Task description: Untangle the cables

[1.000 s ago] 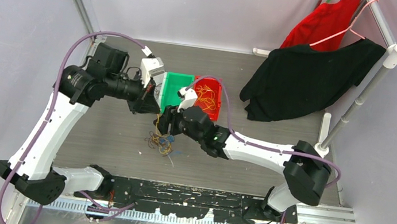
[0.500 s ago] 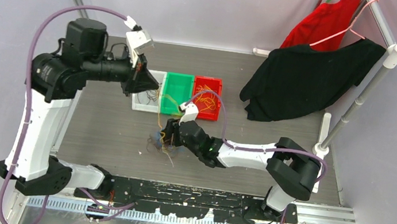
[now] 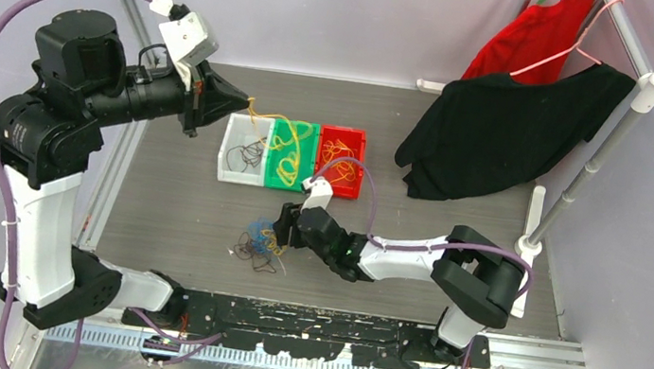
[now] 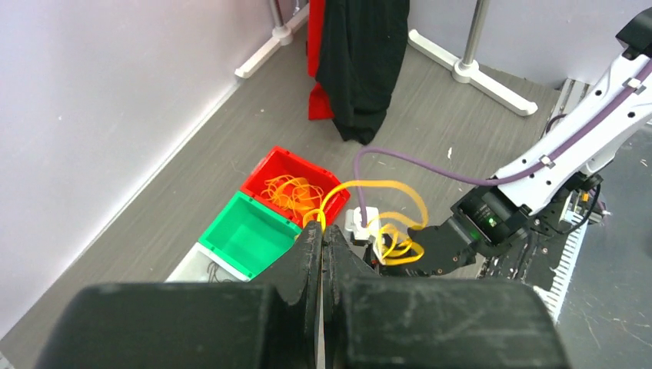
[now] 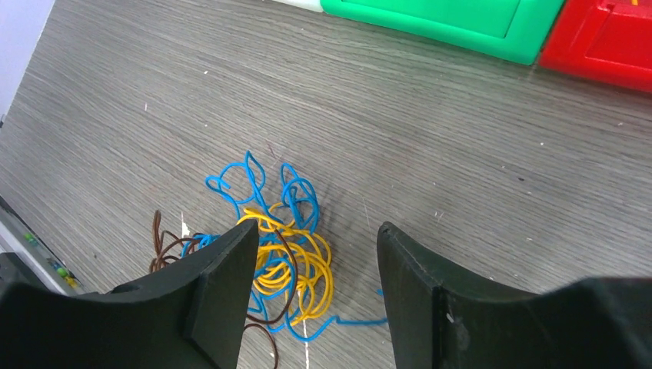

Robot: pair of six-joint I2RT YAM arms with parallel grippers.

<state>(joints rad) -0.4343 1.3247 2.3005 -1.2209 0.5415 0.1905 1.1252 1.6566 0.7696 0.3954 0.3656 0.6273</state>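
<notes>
Left arm: raised high over the far side of the worktop, judged so that one strand is lifted free of the rest.
Left jaws: pressed together, pinching the upper end of a yellow cable.
Yellow cable: hung in loose loops below the left jaws, over the green bin; whether its lowest loop touches that bin cannot be told.
Right arm: stretched low across the worktop, judged so that the remaining knot can be pinned or picked at.
Right jaws: spread fairly wide, one finger set at each side of the tangle; nothing is gripped, and contact with the strands cannot be confirmed.
Tangle: blue, yellow and brown cables, knotted together on the worktop, near the bins but apart from them.
White bin: dark strands are held inside.
Red bin: orange strands are held inside.
Bins: set touching in a row (white, green, red), judged to serve as sorting places by colour.
Progress: judged partway, since a knot is left on the worktop.
</notes>
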